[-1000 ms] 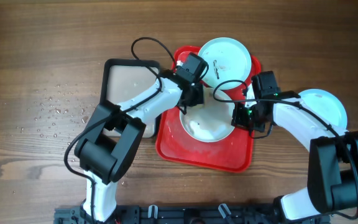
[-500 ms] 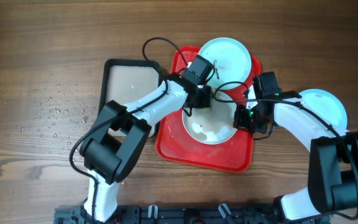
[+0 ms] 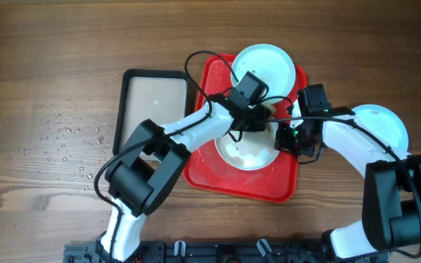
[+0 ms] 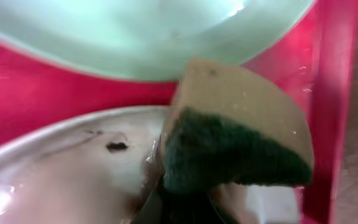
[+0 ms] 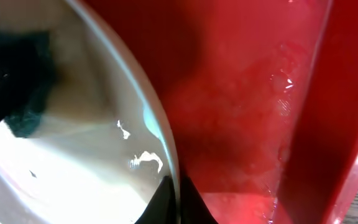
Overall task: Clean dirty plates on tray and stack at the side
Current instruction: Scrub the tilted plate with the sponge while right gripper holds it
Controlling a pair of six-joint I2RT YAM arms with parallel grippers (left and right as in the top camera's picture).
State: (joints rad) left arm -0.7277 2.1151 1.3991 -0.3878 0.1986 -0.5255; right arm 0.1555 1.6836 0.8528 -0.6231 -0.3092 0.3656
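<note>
Left gripper (image 3: 256, 117) clamped on sponge (image 4: 235, 143), which sits over the far rim of the white plate (image 3: 243, 155) mid tray (image 3: 240, 186). Right gripper (image 5: 174, 198) pinches that plate's right rim. Blue plate (image 3: 265, 66) at tray's far end. Second blue plate (image 3: 382, 124) on the table, right of tray.

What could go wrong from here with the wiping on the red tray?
The right claw pinches only the thin rim of the white plate; scrubbing pressure might twist it loose. The sponge in the left claw sits at that plate's edge, close to the pale blue plate on the tray, and could nudge it. A dark smear beside the sponge may get missed.
</note>
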